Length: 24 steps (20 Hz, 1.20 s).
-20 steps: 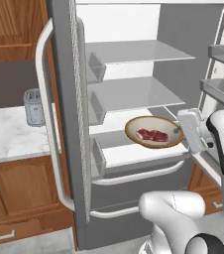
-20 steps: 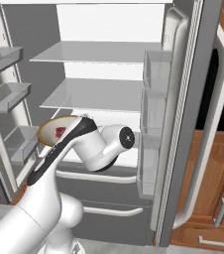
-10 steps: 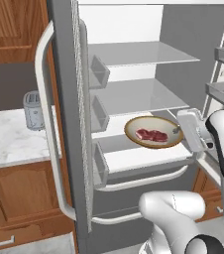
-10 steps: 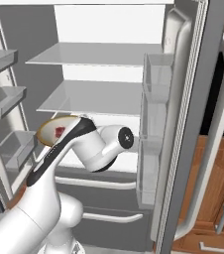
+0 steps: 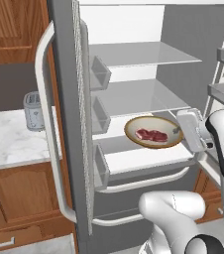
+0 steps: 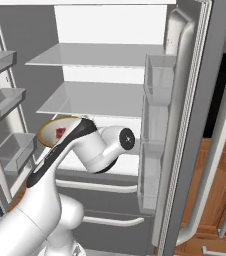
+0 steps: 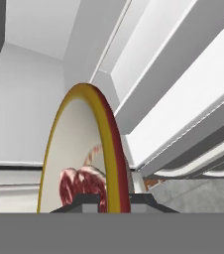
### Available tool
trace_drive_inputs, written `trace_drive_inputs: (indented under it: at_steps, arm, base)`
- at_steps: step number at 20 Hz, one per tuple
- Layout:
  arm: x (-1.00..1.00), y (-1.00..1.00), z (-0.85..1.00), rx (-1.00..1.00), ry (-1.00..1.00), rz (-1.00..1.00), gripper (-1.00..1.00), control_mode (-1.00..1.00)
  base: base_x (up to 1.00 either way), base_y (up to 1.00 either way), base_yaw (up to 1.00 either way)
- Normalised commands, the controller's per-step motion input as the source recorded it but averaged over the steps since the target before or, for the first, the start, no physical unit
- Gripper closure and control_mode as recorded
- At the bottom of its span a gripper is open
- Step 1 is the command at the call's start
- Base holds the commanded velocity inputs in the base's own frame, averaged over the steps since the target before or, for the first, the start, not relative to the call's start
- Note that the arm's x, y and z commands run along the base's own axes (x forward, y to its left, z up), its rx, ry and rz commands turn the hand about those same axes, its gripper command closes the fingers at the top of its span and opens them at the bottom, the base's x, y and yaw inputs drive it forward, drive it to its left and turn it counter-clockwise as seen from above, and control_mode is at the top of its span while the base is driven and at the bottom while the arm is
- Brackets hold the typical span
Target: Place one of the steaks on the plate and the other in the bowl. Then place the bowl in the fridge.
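In the left base view the fridge (image 5: 148,99) stands open and takes most of the frame; its grey left door (image 5: 67,124) with the long curved pale handle (image 5: 47,129) is in the left half. Right of the middle, the bowl (image 5: 153,132) with tan-brown rim and cream inside hangs above the lowest white shelf (image 5: 148,158), with no contact to it that I can see. In the bowl lies the dark red steak (image 5: 151,135) with white marbling. The claw (image 5: 182,130) is at the right rim of the bowl, and the white hand behind it reaches in from the right edge of the frame.

In the hand view the bowl (image 7: 91,154) is seen from the side, as a tall narrow oval in the lower middle of the frame. The two dark fingertips (image 7: 86,202) stand at its bottom, one on each side of the rim, so the claw (image 7: 115,203) is narrow and holds the bowl by its rim. The steak (image 7: 82,183) shows red at the lower left of the oval.

In the right base view the bowl (image 6: 52,131) is at the middle left, mostly hidden behind the white arm, and a little red of the steak (image 6: 60,132) shows.

At the far left of the left base view a grey toaster (image 5: 33,110) stands on the marble bench (image 5: 10,144), above brown wooden cabinets (image 5: 15,198).
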Motion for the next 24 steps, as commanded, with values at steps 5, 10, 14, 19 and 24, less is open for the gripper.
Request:
trace_drive_inputs:
  at_steps: [5,10,14,19,24]
  arm:
    - [0.0,0.0,0.0,0.0,0.0,-0.03,1.0,-1.0]
    - [0.0,0.03,0.07,0.0,0.0,-0.21,1.0,-1.0]
    - [0.01,0.0,0.26,0.0,0.0,-0.38,1.0,-1.0]
    - [0.18,0.02,0.27,0.03,0.0,-0.43,1.0,-1.0]
    - [0.61,0.1,0.1,0.04,0.0,-0.41,1.0,-1.0]
  base:
    - [0.0,0.0,0.0]
    - [0.0,0.0,0.0]
    - [0.0,0.0,0.0]
    - [0.0,0.0,0.0]
    - [0.0,0.0,0.0]
